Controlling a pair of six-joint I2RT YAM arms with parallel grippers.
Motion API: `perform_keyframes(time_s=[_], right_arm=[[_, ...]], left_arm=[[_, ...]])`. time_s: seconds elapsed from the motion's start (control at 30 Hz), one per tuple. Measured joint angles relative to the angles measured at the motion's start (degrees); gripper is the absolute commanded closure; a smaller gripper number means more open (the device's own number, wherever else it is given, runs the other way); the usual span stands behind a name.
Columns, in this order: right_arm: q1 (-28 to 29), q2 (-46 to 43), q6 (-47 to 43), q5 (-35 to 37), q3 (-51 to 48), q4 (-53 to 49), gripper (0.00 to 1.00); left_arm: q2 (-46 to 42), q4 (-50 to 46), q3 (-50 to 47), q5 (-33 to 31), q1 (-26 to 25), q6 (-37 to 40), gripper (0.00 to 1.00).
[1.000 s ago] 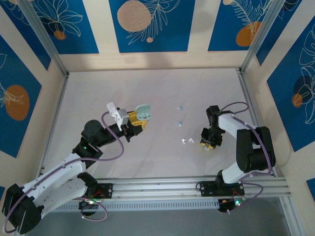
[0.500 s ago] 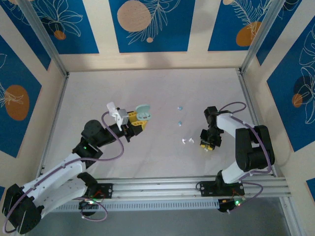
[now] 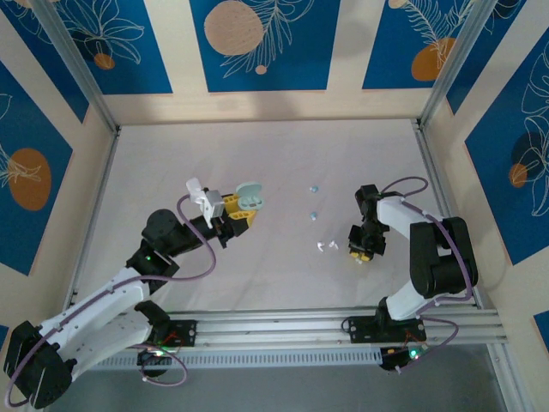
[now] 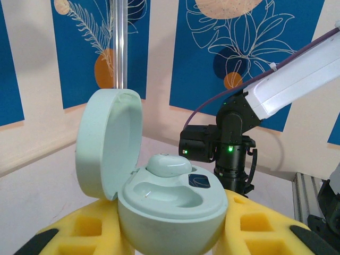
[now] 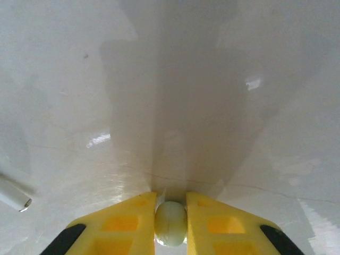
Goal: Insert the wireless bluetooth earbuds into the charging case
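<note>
The pale teal charging case point(image 3: 249, 197) is held up off the table with its lid open, and my left gripper point(image 3: 238, 212) is shut on its body. In the left wrist view the case point(image 4: 170, 212) sits between the yellow fingers point(image 4: 69, 234), with one teal earbud point(image 4: 168, 165) seated in the far socket and the near socket bare. My right gripper point(image 3: 360, 251) is down at the table on the right. Its yellow fingertips point(image 5: 133, 218) are shut on a small pale earbud point(image 5: 170, 223).
Two teal earbuds point(image 3: 314, 187) point(image 3: 314, 215) and a white pair point(image 3: 324, 246) lie loose on the table between the arms. A white earbud stem point(image 5: 13, 195) lies left of the right gripper. The right side wall and rail point(image 3: 446, 206) stand close to the right arm.
The right gripper's fingers have closed in on the small earbud at the table. The left arm and the case have not moved.
</note>
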Motion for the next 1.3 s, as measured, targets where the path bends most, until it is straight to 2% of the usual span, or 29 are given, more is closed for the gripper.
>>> perform_keyframes(time_s=[0.13,0.27,0.47,0.57,0.73,0.93,1.1,1.3], right_arm=[[0.68,-1.31,-0.13,-0.02,0.07,-0.04,0.83],[2.99,-7.04,-0.15,-3.08,2.60,-1.97,0.82],[4.48,-19.47,1.20,-16.68,10.49,-0.68,0.82],[4.92,-22.64,3.19,-24.70,13.99,1.49,0.82],[7.98,-22.45,5.70,-36.33,19.28,4.81,0.82],[13.57,-21.64,8.72,-45.27,23.78,9.51,0.82],[17.33,-20.63,11.39,-48.41,25.51,13.53,0.82],[22.58,-17.51,13.07,-47.76,28.20,15.80,0.82]], left_arm=[[0.00,-0.02,0.00,-0.42,0.00,0.00,0.72],[0.09,0.04,0.00,-0.76,0.00,-0.02,0.72],[2.43,0.90,0.00,-0.76,0.00,-0.22,0.72],[4.17,1.68,0.00,-0.72,0.00,-0.46,0.72],[7.82,3.54,0.00,0.15,0.00,-0.63,0.72],[11.19,7.06,0.00,1.01,-0.02,-0.57,0.72],[12.74,10.38,0.00,1.88,-0.17,-0.15,0.72],[13.49,12.76,0.00,2.34,-0.55,0.96,0.71]])
